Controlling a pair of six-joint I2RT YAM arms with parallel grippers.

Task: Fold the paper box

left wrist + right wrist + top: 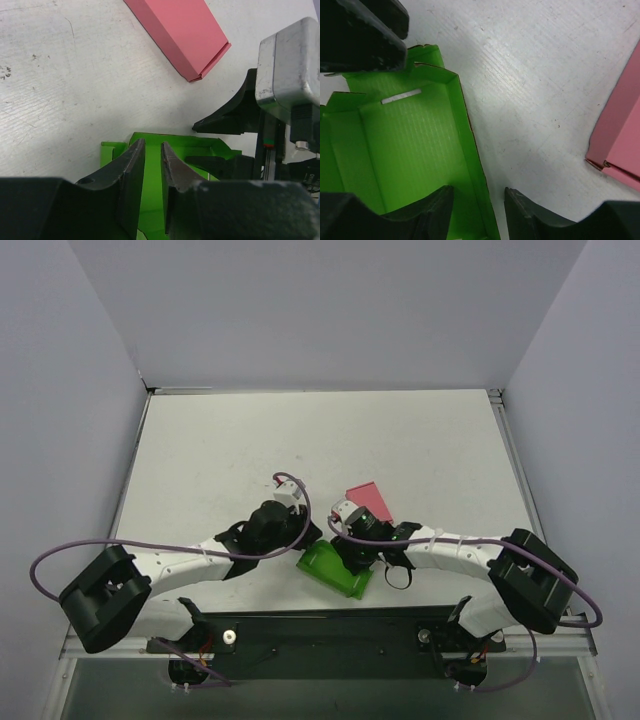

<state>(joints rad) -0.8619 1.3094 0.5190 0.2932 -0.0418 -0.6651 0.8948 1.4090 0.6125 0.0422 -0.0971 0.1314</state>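
Note:
The paper box (335, 572) is bright green and lies open-topped near the table's front edge, between both arms. In the left wrist view my left gripper (153, 146) hangs over the box's floor (150, 190). Its jaws stand a narrow slot apart and only green card shows in the gap. In the right wrist view my right gripper (479, 192) straddles the box's side wall (465, 125), one finger inside and one outside. The gap is wider than the wall, so the gripper is open. The box floor has a white slot (401, 96).
A flat pink box (371, 502) lies on the white table just behind the right gripper, also visible as the pink box (180, 35) and the pink box (620, 145). Grey walls enclose the table. Both wrists crowd over the green box.

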